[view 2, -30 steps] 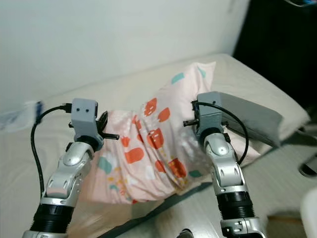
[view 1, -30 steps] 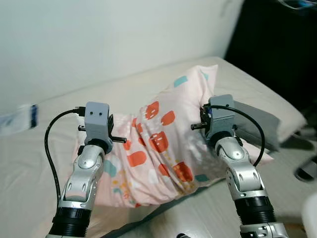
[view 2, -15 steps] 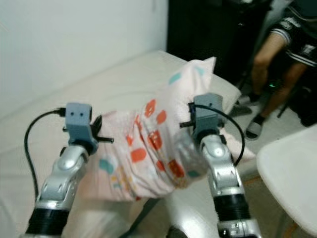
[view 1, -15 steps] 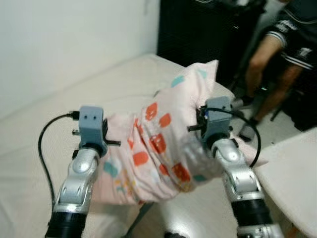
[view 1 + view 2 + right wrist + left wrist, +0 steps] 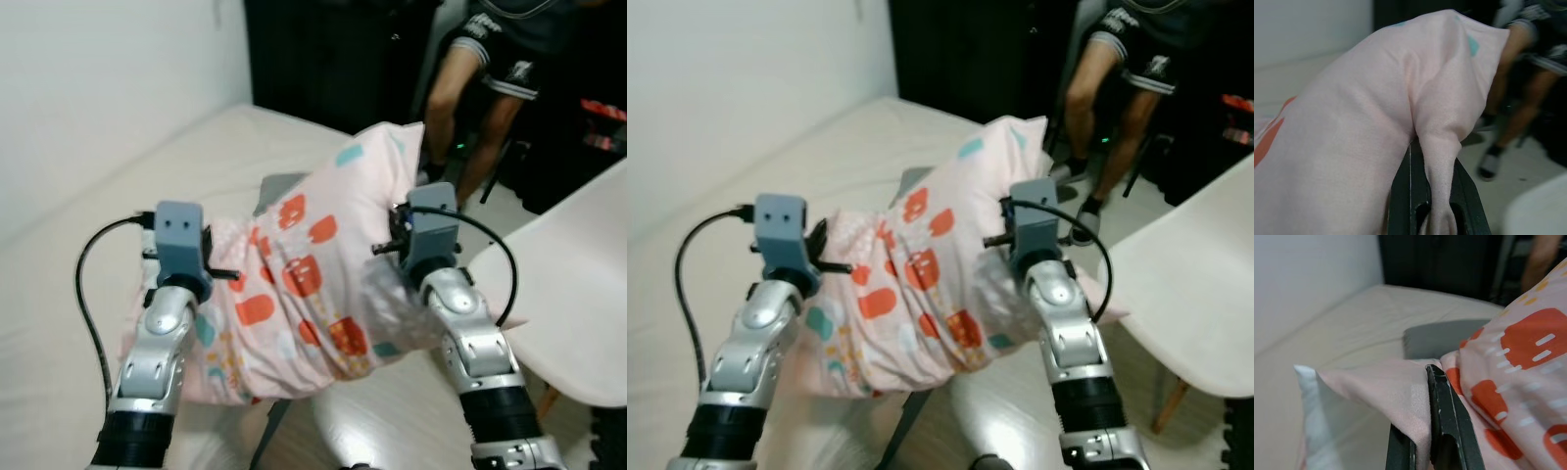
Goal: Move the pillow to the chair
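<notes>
Pillow point(image 5: 313, 284), pink with orange and teal print: held in the air between both arms, in front of the robot's chest, over the edge of the bed point(image 5: 88, 274).

Left eye view. Left gripper point(image 5: 211, 269) at the pillow's left end, right gripper point(image 5: 392, 245) at its right end; the fingers of both are hidden behind fabric from this angle. Chair point(image 5: 558, 304), white seat, at lower right, near the pillow's right corner but not under it. A second pillow point(image 5: 279, 186), grey, lies on the bed behind. A seated person point(image 5: 480, 98) is in the background at upper right.

Right eye view. Same arrangement; the chair seat lies just beside the right arm, with the pillow to its left.

Left wrist view. Left fingers point(image 5: 1447, 421) pressed together on a pinched fold of the pink cover, the bed beyond.

Right wrist view. Right fingers point(image 5: 1405, 196) closed on a gathered fold of the cover, which hangs down between them.

Status. Done, by appearance: pillow gripped at both ends and lifted off the bed. Outstanding: bringing it over the chair seat, lowering it, releasing both folds.
</notes>
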Robot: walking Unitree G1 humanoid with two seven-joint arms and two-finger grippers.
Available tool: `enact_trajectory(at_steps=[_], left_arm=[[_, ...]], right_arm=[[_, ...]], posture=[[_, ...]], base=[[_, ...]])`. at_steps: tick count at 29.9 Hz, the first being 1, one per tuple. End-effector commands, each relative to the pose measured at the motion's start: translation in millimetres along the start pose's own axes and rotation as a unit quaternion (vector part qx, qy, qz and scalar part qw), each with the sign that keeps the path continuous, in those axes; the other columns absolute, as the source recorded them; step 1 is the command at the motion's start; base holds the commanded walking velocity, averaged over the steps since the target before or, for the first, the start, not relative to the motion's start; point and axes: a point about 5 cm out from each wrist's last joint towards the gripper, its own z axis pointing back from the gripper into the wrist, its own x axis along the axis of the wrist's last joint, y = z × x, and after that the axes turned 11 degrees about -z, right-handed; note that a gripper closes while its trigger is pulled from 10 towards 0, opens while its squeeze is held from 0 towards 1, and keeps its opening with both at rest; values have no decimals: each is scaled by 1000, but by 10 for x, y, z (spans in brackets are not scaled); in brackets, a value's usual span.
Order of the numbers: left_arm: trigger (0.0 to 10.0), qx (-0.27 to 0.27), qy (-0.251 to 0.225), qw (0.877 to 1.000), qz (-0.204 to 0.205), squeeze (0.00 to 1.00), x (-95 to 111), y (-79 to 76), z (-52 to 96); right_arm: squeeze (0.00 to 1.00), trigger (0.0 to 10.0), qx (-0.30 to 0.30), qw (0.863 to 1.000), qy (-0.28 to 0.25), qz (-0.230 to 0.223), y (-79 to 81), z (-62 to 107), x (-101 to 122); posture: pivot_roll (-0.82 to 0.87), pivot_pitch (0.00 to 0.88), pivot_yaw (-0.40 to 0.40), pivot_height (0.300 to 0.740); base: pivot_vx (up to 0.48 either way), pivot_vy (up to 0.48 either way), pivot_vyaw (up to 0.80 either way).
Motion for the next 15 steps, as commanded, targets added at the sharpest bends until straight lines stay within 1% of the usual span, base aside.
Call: enact_trajectory(at_steps=[1, 8, 15], left_arm=[[10000, 4, -11, 1000, -4, 0, 30, 22, 9], [10000, 5, -9, 1000, -2, 0, 19, 15, 12], [10000, 0, -6, 1000, -2, 0, -1, -31, 23]], right_arm=[[0, 10000, 14, 1000, -25, -2, 72, -10, 95], [0, 10000, 15, 1000, -22, -2, 64, -9, 93], [0, 10000, 13, 1000, -12, 4, 66, -13, 52]], posture=[[-2, 77, 11, 740], [-5, 78, 8, 740], [-5, 79, 7, 740]], base=[[0, 0, -800], [0, 0, -800], [0, 0, -800]])
